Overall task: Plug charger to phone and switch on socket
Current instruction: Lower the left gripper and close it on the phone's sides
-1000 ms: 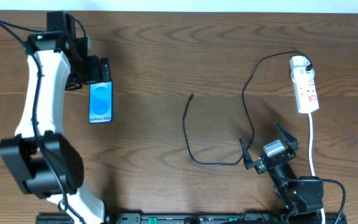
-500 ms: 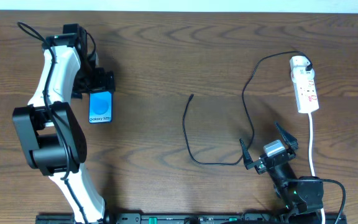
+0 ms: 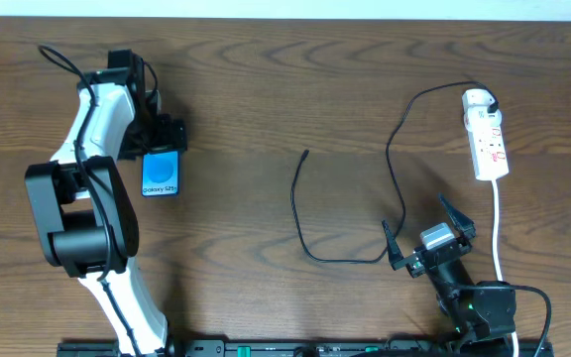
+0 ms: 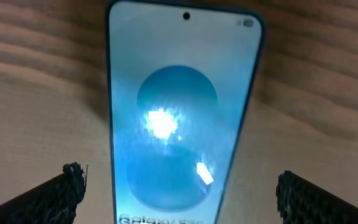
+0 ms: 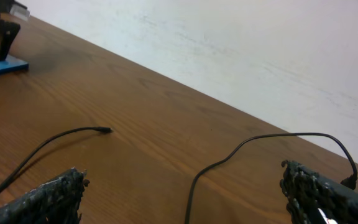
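Observation:
The phone lies flat at the table's left, its light blue screen up; it fills the left wrist view. My left gripper hovers over the phone's far end, open, with a finger on each side of it and a gap at both edges. The charger, a thin black cable, loops across the middle, and its plug tip lies free on the wood. The socket lies at the far right with a white adapter in its far end. My right gripper is open and empty, above the cable.
The socket's thick white cord runs toward the front edge beside the right arm's base. The left arm's white links arch over the table's left side. A white wall stands behind the table's far edge.
My left gripper has come down toward the phone, covering more of its far end, and the arm's elbow has swung in. The right arm, cable and socket have not moved.

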Robot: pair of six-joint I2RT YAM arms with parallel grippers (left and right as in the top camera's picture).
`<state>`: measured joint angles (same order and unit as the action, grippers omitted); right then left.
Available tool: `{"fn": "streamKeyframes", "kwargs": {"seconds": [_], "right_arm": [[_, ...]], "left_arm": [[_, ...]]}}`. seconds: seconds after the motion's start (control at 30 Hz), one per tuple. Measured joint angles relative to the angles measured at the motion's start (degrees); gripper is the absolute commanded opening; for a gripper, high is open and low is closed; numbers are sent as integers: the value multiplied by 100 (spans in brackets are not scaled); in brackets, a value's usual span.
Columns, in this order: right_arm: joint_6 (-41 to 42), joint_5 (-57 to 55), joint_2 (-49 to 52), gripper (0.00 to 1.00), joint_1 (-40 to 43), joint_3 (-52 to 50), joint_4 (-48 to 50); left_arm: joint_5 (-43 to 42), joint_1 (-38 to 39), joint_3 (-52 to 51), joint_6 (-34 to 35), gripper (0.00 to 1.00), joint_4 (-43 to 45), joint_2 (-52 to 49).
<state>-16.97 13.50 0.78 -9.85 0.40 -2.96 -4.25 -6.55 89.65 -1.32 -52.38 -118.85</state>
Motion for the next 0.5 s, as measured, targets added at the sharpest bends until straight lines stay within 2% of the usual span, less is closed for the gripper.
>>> {"fn": "streamKeyframes", "kwargs": {"seconds": [0.33,0.5], "right_arm": [[0,0,0,99,0,0,0],[0,0,0,99,0,0,0]], "left_arm": [[17,0,-540,-17,100,612,0],[17,0,-605,-17,100,638,0]]}}
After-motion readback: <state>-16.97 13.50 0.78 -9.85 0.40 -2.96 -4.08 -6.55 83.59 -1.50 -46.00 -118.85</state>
